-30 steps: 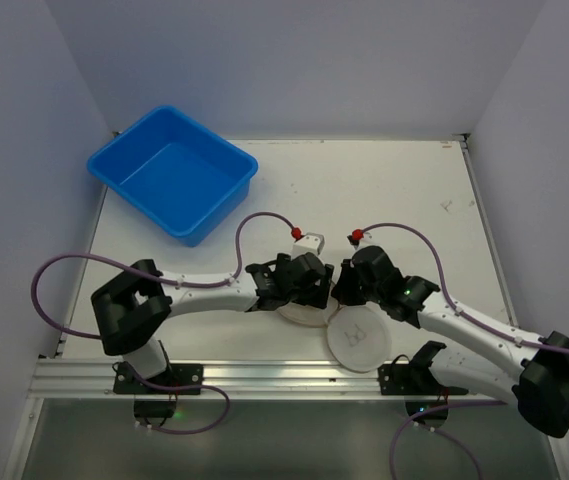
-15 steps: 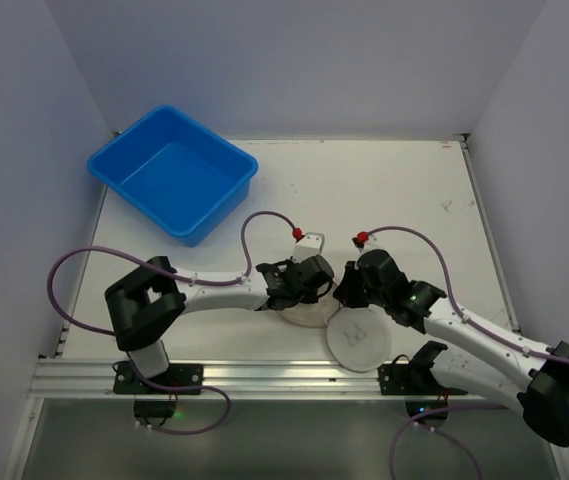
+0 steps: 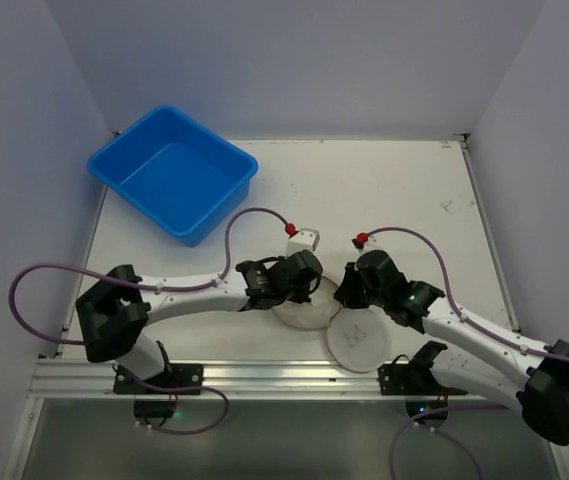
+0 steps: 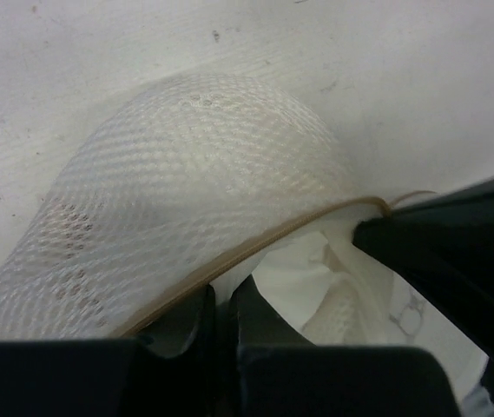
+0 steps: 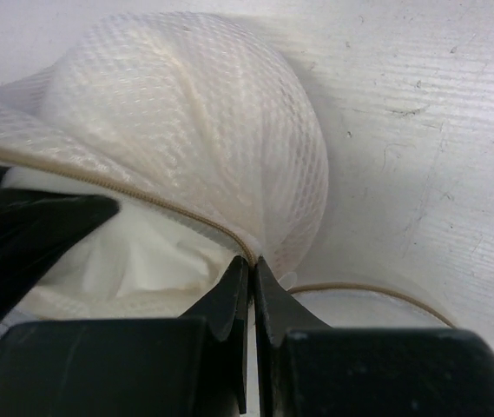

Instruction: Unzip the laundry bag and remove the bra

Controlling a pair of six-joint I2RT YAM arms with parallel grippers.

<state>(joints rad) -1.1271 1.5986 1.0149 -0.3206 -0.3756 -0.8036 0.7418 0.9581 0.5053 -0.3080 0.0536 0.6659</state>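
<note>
My left fingers [image 4: 260, 321] are pinched tight on the laundry bag [image 3: 299, 312] at its zip edge, and my right fingers [image 5: 227, 300] are clamped on that zip opposite. The bag sits mid near edge of the desk [image 3: 394, 190] (white fabric [image 4: 299, 278] showing through the gap).

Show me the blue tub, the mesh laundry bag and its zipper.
blue tub [image 3: 169, 180]: top view, its bare inner floor.
laundry bag [image 4: 203, 165]: left wrist view, the domed mesh.
zipper [image 5: 168, 211]: right wrist view, the tan line along the opening.
</note>
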